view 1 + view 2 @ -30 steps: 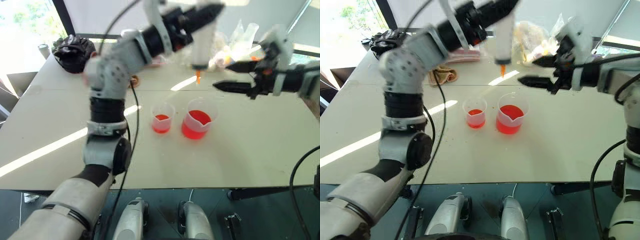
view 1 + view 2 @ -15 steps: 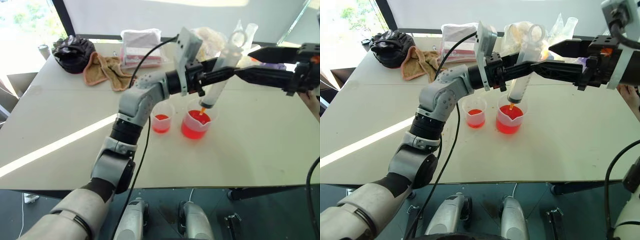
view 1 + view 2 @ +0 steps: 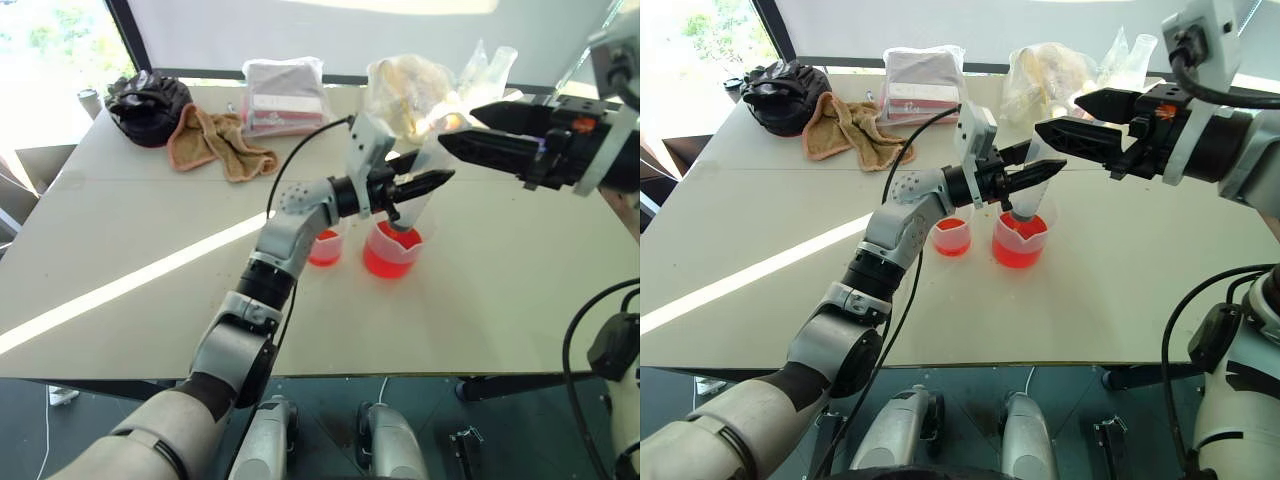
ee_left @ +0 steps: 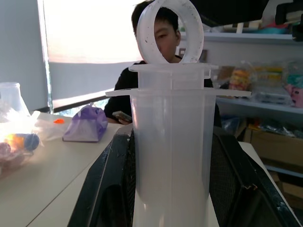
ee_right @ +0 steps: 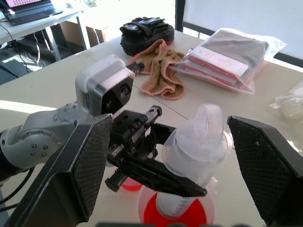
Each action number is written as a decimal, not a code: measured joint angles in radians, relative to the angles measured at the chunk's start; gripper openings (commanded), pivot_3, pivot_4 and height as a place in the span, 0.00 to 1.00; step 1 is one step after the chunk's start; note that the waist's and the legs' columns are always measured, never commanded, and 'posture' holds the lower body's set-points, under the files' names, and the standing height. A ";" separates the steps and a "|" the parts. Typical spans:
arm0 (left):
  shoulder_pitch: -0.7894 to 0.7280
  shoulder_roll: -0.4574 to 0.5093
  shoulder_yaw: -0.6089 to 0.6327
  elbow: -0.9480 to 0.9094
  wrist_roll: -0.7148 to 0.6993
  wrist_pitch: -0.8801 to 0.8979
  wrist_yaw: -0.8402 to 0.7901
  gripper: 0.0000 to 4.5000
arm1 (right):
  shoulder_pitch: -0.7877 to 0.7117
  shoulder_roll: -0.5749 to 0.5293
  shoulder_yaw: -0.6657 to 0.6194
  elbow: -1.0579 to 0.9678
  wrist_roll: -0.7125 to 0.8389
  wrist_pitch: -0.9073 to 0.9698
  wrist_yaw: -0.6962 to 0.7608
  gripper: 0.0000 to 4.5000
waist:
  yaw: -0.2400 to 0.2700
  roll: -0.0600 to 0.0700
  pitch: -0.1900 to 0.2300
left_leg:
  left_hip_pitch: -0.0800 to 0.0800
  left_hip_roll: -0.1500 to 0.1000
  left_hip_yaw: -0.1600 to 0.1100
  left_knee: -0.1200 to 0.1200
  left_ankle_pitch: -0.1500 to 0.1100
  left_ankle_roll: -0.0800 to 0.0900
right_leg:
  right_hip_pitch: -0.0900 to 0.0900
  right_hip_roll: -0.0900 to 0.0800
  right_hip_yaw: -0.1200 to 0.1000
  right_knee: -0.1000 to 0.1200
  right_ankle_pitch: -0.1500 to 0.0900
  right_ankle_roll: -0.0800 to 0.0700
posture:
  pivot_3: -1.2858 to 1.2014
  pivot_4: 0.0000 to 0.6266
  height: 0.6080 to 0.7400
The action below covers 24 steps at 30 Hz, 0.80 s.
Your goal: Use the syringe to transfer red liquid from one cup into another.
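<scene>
Spanning both eye views is a pale grey table (image 3: 120,230), crossed by a sunlit stripe; windows are seen behind it. Toward 11 o'clock lie a tan cloth (image 3: 215,140) and a black bundle (image 3: 147,100); at 12 o'clock a bagged packet (image 3: 285,95) is noted. A seated person (image 4: 163,33) is visible in the left wrist view. Red liquid (image 3: 1018,250) is held in the larger spouted cup (image 3: 1020,240); a smaller cup (image 3: 951,235) stands just beside it at 9 o'clock, also with some red. The syringe (image 5: 194,156) stands tilted with its lower end inside the larger cup, clenched by the left gripper (image 3: 1035,175). The right gripper (image 5: 170,189) is held released, its fingers either side of the plunger ring.
</scene>
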 measured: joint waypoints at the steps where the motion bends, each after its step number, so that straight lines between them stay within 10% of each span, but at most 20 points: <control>1: 0.002 0.000 0.000 0.004 0.005 -0.005 0.001 0.32 | 0.000 0.007 0.000 0.000 0.000 0.001 -0.015 0.90 | 0.000 0.000 0.000 | 0.000 0.000 0.000 0.000 0.000 0.000 | 0.000 0.000 0.000 0.000 0.000 0.000 | 0.52 0.24 1.00; 24: 0.057 -0.017 0.000 -0.015 0.036 -0.042 0.032 0.32 | 0.087 0.024 0.038 -0.011 -0.009 -0.020 -0.121 0.90 | -0.001 0.000 0.000 | 0.000 0.000 0.000 0.000 0.000 0.000 | 0.000 0.000 0.000 0.000 0.000 0.000 | 0.52 0.24 1.00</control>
